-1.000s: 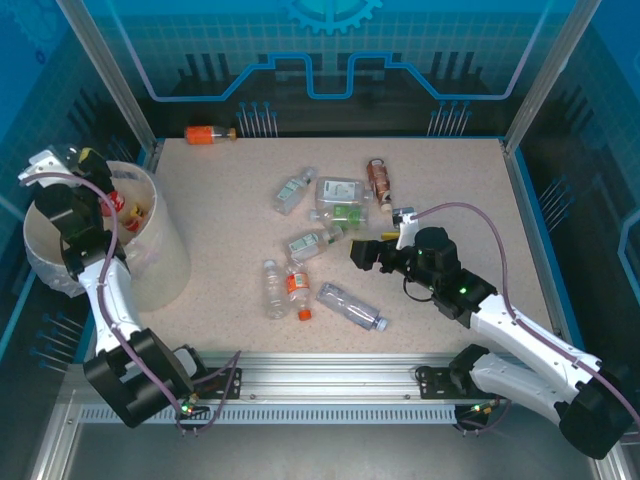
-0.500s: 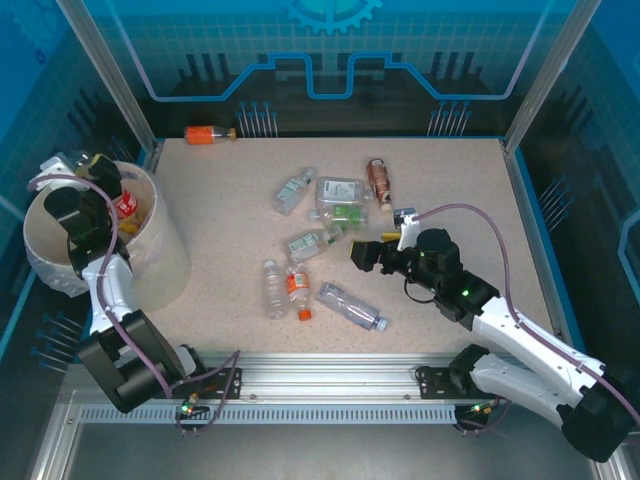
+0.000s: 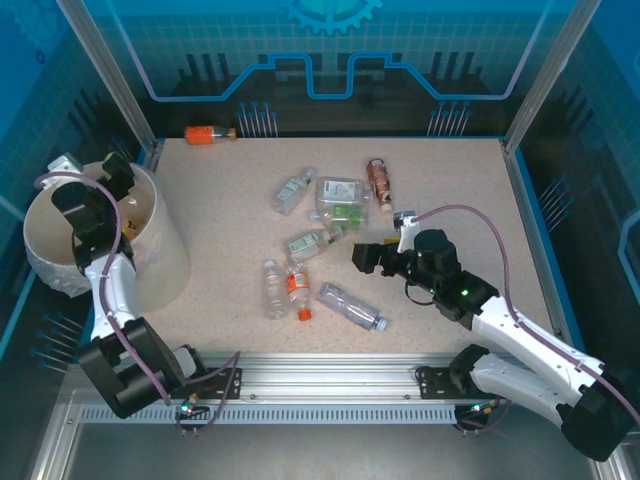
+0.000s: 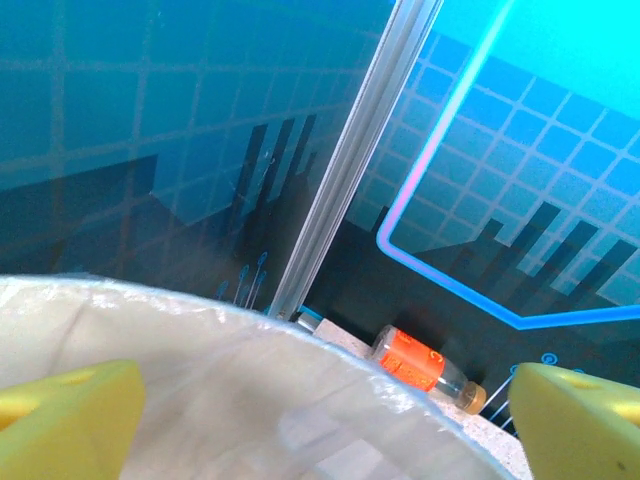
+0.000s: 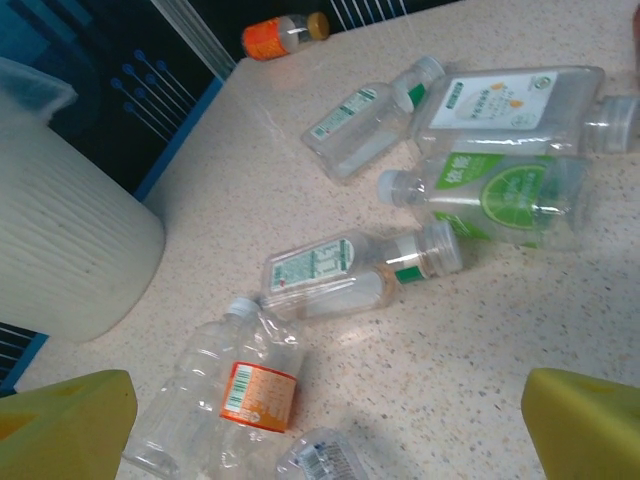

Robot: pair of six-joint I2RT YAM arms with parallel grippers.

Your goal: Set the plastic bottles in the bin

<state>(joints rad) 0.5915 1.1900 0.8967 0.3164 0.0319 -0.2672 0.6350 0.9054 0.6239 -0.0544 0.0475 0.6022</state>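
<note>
Left tool (image 3: 105,190) spread wide, empty, over bin (image 3: 165,258) at tabletop (image 3: 450,180) left edge. Right tool (image 3: 362,256) wide, empty, low beside plastic bottles (image 3: 335,190) scattered mid-tabletop. Orange bottle (image 3: 208,133) lies at far edge.

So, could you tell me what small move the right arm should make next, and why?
Probably ease the right gripper back toward the near edge, to the clear plastic bottle nearest the front rail: its jaws stand open and empty, and that bottle lies close by.

White arm links (image 3: 525,335) with black joints, looping mauve cables (image 3: 462,206), blocky yellow fingers (image 5: 65,415).
</note>
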